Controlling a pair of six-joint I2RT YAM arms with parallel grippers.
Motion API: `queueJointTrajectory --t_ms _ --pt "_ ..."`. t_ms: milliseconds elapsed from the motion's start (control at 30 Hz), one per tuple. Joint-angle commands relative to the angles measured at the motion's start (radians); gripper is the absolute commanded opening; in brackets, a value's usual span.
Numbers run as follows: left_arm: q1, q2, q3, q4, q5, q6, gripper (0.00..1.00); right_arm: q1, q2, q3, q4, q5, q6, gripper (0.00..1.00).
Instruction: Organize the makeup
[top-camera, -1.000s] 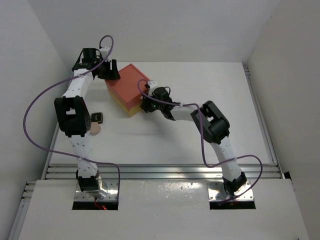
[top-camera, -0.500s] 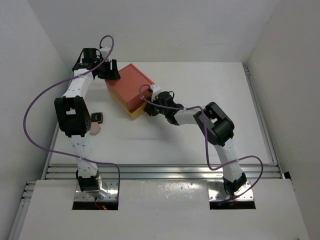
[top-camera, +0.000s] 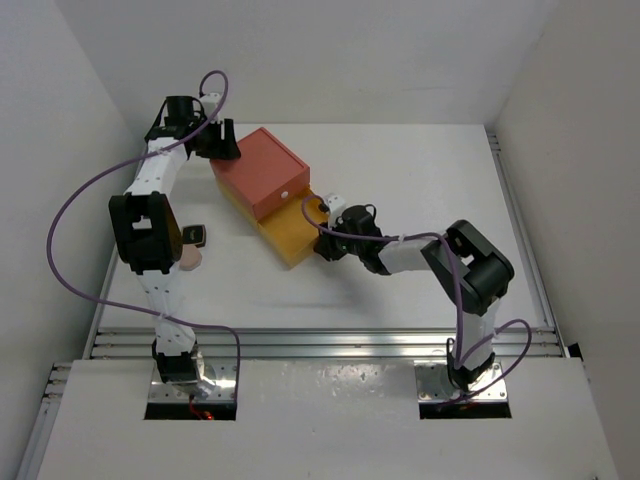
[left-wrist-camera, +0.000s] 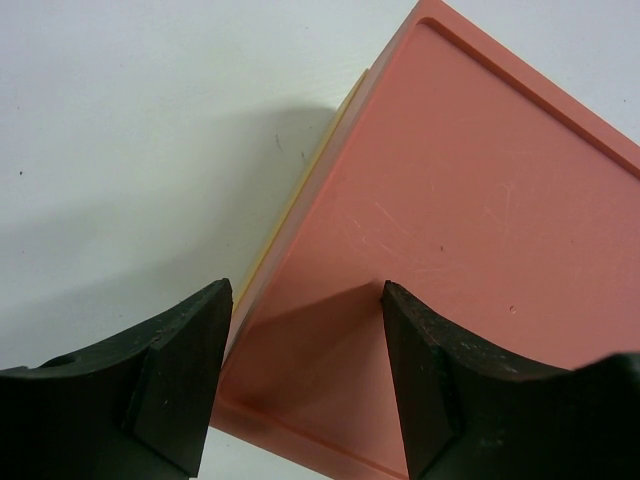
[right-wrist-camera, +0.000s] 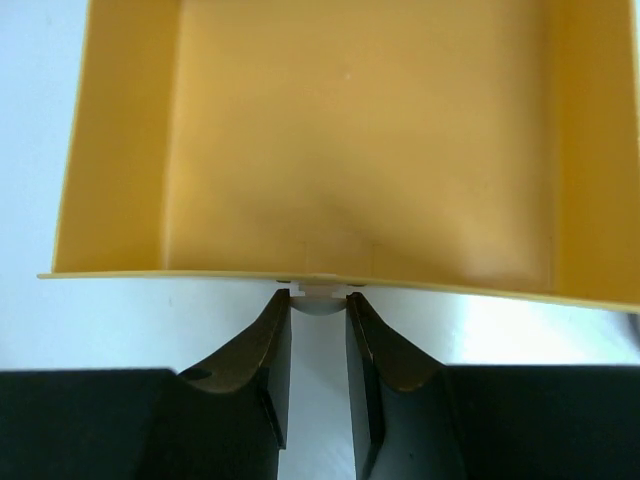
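At the far left of the white table (top-camera: 400, 170), a small dark square case (top-camera: 201, 236) and a round peach puff (top-camera: 191, 258) lie just beside the left arm (top-camera: 150, 235), partly hidden by it. They are well apart from the drawer and not yet stowed. No other makeup can be made out in any view. Further back, the left gripper (left-wrist-camera: 305, 310) is stationed at the rear corner of the coral-red plastic drawer box (top-camera: 262, 172). Its jaws stand apart, one finger at the box's side edge and the other over the lid. Whether the pads actually bear on the plastic cannot be determined, and nothing is clamped between them. The likely purpose of this position is to brace the box so that it does not slide while the drawer is worked from the opposite side. To the right, the yellow plastic drawer (right-wrist-camera: 350, 130) stands partly out of the box front, and its floor is bare in the right wrist view. The small white knob (right-wrist-camera: 318, 296) is centred on the drawer's front wall. The right gripper (right-wrist-camera: 318, 320) is closed on this knob, one fingertip on each side with only the knob's width between them. This grip serves to draw the compartment open so that it can receive the makeup.
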Motion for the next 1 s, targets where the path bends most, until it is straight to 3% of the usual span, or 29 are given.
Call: queueJointTrajectory --t_ms 0,100,167,233,400,567,733,967 --pt "-0.007 0.031 0.008 -0.041 -0.064 0.038 0.66 0.008 -0.060 -0.029 0.008 -0.036 -0.029 0.04" --pt "-0.007 0.031 0.019 -0.041 -0.075 0.038 0.70 0.003 -0.057 -0.010 -0.009 -0.038 -0.026 0.16" --pt "-0.007 0.031 0.028 -0.041 -0.098 0.038 0.79 -0.003 -0.068 0.004 -0.037 -0.036 -0.022 0.43" --pt "-0.007 0.031 0.049 -0.052 -0.098 0.038 0.85 -0.004 -0.085 -0.001 -0.046 -0.029 -0.026 0.52" --pt "-0.007 0.031 0.094 -0.061 -0.089 0.038 1.00 -0.008 -0.158 -0.032 -0.098 -0.030 -0.066 0.65" --pt "-0.007 0.007 0.184 -0.102 -0.138 0.038 1.00 -0.008 -0.194 0.017 -0.204 -0.094 -0.097 0.82" --pt "-0.007 -0.118 0.161 -0.133 -0.216 0.102 1.00 -0.014 -0.226 0.039 -0.307 -0.137 -0.091 0.99" --pt "0.043 -0.342 -0.085 -0.248 -0.303 0.130 1.00 -0.029 -0.272 0.106 -0.494 -0.153 -0.085 0.99"
